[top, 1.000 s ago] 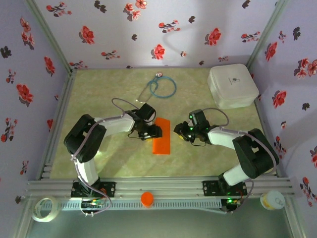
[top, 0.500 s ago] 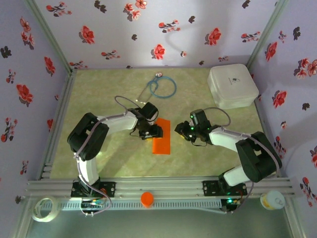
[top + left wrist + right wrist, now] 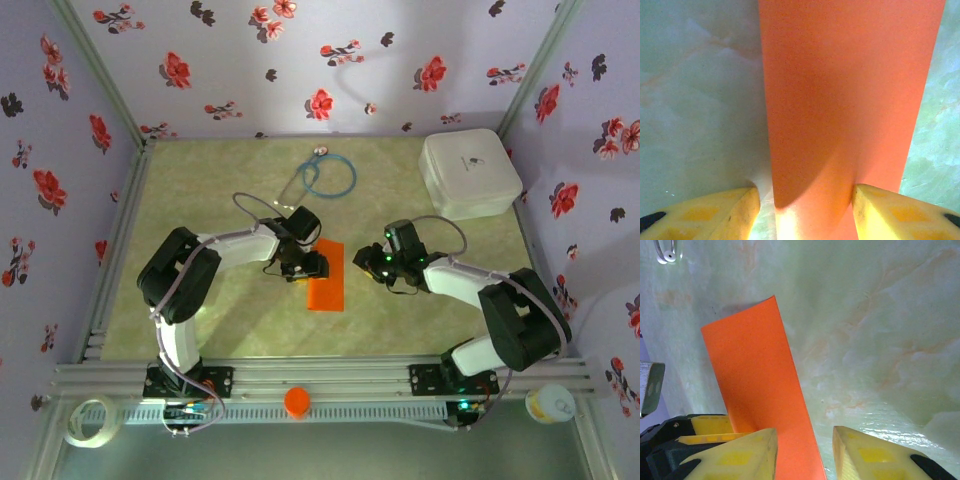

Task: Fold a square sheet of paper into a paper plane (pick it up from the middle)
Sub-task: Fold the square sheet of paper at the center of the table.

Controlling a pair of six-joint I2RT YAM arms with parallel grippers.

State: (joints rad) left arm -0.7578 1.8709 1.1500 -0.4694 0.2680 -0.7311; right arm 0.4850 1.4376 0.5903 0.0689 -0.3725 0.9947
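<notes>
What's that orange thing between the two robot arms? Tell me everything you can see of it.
It is thin, plain bright orange paper, unmarked, a narrow rectangle, seemingly folded in half. It lies on the marbled green table between the arms. The open left hand straddles its left edge; the right hand sits open by its right edge.

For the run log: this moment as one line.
orange paper: narrow rectangle, flat on table | left gripper: open, over its left edge | right gripper: open, at its long edge | plane: not yet shaped
</notes>
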